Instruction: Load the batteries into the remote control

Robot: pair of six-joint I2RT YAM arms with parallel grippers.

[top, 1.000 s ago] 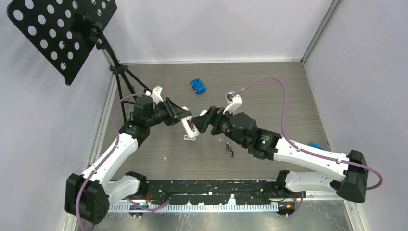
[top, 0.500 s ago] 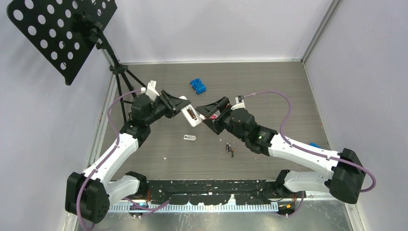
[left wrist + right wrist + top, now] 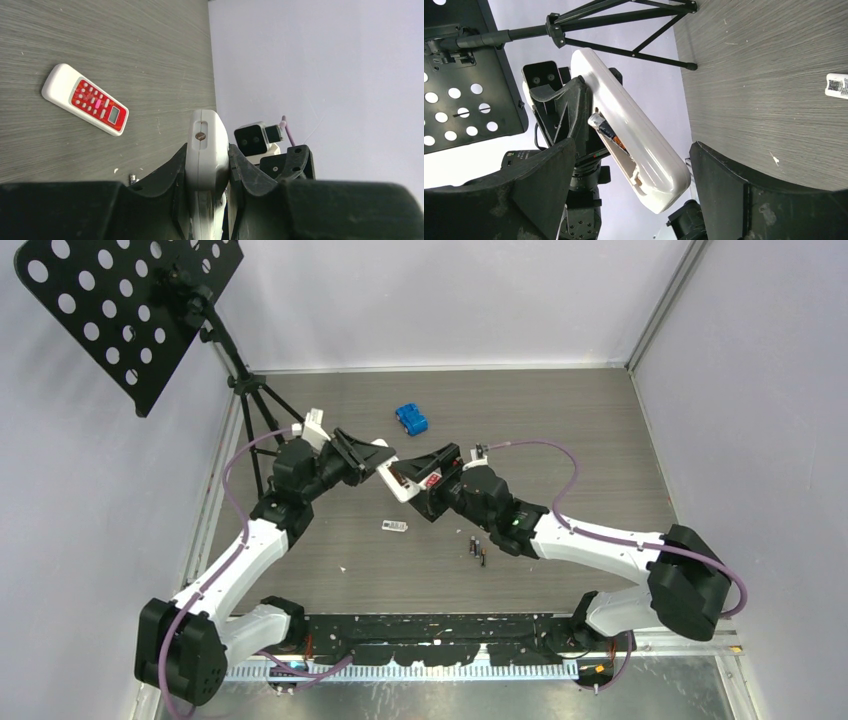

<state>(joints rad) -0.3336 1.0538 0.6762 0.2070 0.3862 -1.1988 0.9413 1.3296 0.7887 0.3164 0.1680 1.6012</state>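
Observation:
My left gripper is shut on a white remote and holds it tilted above the table, edge-on in the left wrist view. Its battery bay is open, and one dark battery with an orange band sits inside. My right gripper is open; its fingers stand either side of the remote's lower end without touching it. Loose batteries lie on the table by the right forearm. A second, red-faced remote lies flat on the table under the right gripper.
A small white battery cover lies on the table below the grippers, also in the right wrist view. A blue object sits further back. A black music stand with tripod legs stands at the back left.
The left gripper lifted the white remote up and back, leaving the cover on the table. The right gripper swung left and now brackets the remote's end.

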